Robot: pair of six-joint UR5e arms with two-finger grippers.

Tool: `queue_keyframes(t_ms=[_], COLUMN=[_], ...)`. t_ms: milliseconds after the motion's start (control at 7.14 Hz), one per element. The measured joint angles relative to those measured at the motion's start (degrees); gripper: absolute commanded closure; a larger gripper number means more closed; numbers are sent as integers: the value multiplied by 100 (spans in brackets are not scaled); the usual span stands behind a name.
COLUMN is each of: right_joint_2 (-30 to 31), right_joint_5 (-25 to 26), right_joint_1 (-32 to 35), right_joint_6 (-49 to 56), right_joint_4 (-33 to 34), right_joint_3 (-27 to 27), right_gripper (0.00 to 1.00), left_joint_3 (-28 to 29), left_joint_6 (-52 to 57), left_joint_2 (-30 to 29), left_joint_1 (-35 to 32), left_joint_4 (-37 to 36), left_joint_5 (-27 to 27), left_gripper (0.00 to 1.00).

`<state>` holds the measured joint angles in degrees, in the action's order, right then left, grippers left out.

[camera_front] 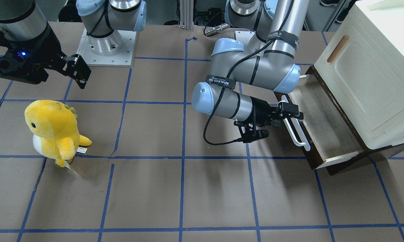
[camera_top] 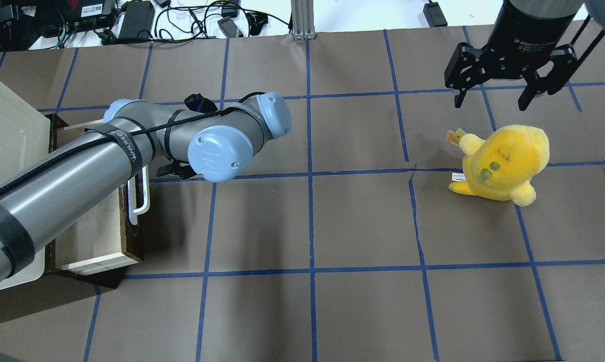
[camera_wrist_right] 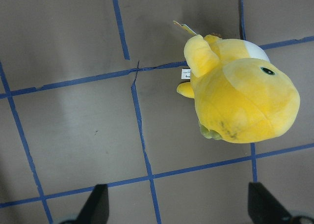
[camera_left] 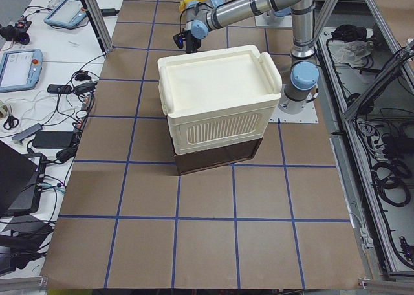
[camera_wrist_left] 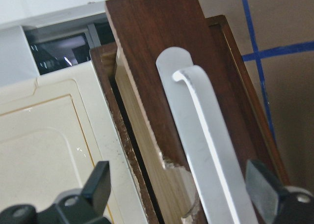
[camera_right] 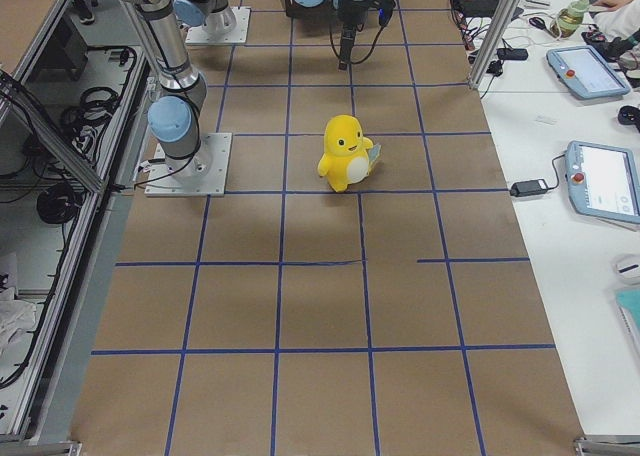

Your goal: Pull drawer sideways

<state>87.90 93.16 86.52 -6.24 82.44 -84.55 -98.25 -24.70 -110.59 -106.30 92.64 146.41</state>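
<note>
Nearest the overhead camera, the left arm point(camera_top: 71, 176) reaches out over the cream cabinet point(camera_front: 373, 77) at the left end of the table point(camera_front: 188, 195). Beneath the cabinet, the drawer point(camera_front: 322, 124) stands partly pulled out, its pale inside showing. Well apart from it, a yellow plush toy point(camera_front: 52, 129) sits upright. The drawer's white bar handle point(camera_front: 297, 132) lies between the wide-spread fingers of the left gripper point(camera_front: 290, 115). The right gripper point(camera_top: 490, 104) hangs above the table near the toy, fingers apart.
</note>
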Motion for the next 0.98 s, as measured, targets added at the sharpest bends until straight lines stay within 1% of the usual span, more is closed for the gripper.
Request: queue_keyframes(t_ms=[280, 700, 840, 980], right_joint_2=[0, 0, 0, 0], right_joint_5=[0, 0, 0, 0], right_joint_1=[4, 5, 5, 5], right_joint_6=[0, 0, 0, 0], right_joint_4=[0, 0, 0, 0], right_joint_3=[0, 0, 0, 0], right_gripper=[0, 0, 0, 0], left_joint_3=[402, 542, 553, 553], left_joint_6=[731, 1010, 1126, 1334], left_joint_2=[420, 1270, 1594, 1875], left_joint_1=[180, 522, 593, 659], left_joint_4=[-121, -393, -411, -406], left_joint_5=[-1362, -3352, -3917, -4344], left_gripper=[0, 0, 0, 0])
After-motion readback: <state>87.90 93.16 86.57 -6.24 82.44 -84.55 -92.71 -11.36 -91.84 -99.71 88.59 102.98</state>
